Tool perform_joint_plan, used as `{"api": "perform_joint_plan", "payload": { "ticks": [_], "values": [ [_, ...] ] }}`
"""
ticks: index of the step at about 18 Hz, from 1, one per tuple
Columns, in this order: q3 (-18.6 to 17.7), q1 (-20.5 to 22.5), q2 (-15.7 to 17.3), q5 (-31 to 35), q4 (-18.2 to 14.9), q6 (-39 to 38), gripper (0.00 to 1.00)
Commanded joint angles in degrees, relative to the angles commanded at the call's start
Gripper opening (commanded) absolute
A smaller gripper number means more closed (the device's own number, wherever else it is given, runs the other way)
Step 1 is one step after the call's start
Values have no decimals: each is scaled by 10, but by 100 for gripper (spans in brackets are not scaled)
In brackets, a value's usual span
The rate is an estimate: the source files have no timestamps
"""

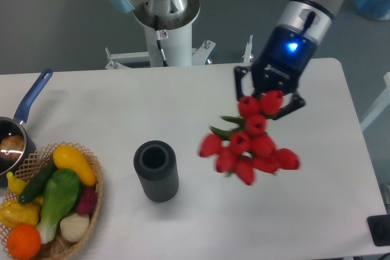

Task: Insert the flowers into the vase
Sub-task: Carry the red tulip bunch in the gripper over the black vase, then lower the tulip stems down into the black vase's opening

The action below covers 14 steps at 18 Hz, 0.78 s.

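Note:
The flowers [251, 141], a bunch of red tulips with closed buds and green leaves, hang in the air over the right half of the table, buds toward the camera. My gripper [268, 95] is shut on the flowers from above and behind; the stems are hidden behind the buds and the fingers. The vase [156, 170], dark grey with ribbed sides and a thick round rim, stands upright on the white table to the left of the bunch, apart from it. Its opening is empty.
A wicker basket [91, 178] of colourful vegetables sits at the front left corner. A blue-handled saucepan [27, 105] lies behind it at the left edge. The robot's white base [166, 16] stands behind the table.

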Motion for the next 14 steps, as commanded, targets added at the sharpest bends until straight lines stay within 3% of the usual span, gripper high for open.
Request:
{"api": "perform_joint_plan", "payload": {
  "ticks": [4, 8, 14],
  "values": [
    [-4, -10, -37, -82, 79, 4, 17],
    [-18, -17, -40, -124, 84, 36, 17],
    [-75, -36, -33, -139, 84, 90, 18]
  ]
}}
